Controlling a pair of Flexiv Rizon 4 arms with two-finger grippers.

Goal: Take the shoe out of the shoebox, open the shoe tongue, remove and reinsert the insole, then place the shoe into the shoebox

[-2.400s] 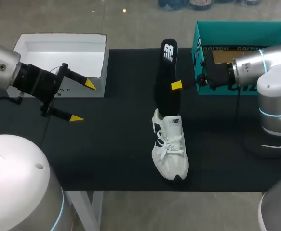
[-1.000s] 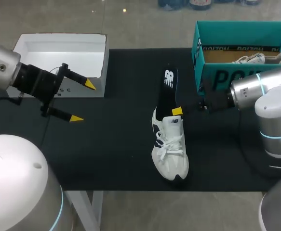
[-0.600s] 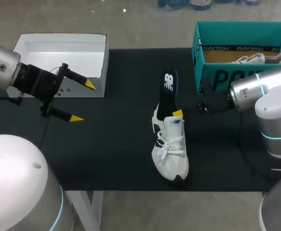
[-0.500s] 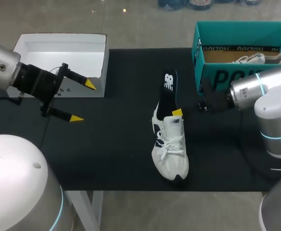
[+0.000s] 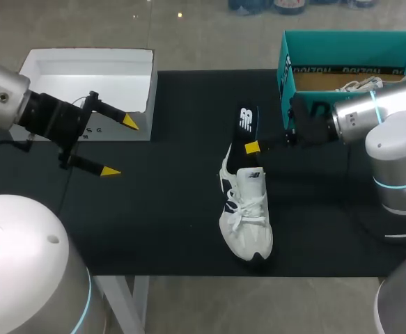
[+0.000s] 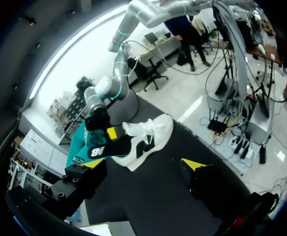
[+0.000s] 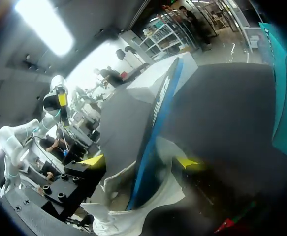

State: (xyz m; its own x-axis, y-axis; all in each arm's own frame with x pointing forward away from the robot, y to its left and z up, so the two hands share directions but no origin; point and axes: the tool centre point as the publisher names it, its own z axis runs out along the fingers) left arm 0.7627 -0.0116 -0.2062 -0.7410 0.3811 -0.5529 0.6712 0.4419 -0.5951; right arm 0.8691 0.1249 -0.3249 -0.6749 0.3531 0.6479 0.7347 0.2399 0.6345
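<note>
A white shoe point(image 5: 245, 217) stands on the black mat, toe toward the front edge. A black insole point(image 5: 244, 129) sticks up out of its opening, its lower end inside the shoe. My right gripper point(image 5: 251, 147) is at the insole just above the shoe's collar. In the right wrist view the insole point(image 7: 155, 123) stands between the open fingers of that gripper point(image 7: 139, 161), with a gap on each side. My left gripper point(image 5: 119, 147) hangs open and empty at the left, in front of the white box. Its wrist view shows the shoe point(image 6: 145, 140) and insole point(image 6: 103, 148) far ahead.
A teal shoebox point(image 5: 313, 43) at the back right holds another pale shoe point(image 5: 359, 85). A white open box point(image 5: 49, 52) sits at the back left. Bare black mat point(image 5: 168, 209) lies between my left gripper and the shoe.
My right gripper pushed the insole down into the shoe, then opened and let go of it. It has lifted slightly toward the back. The left arm kept still.
</note>
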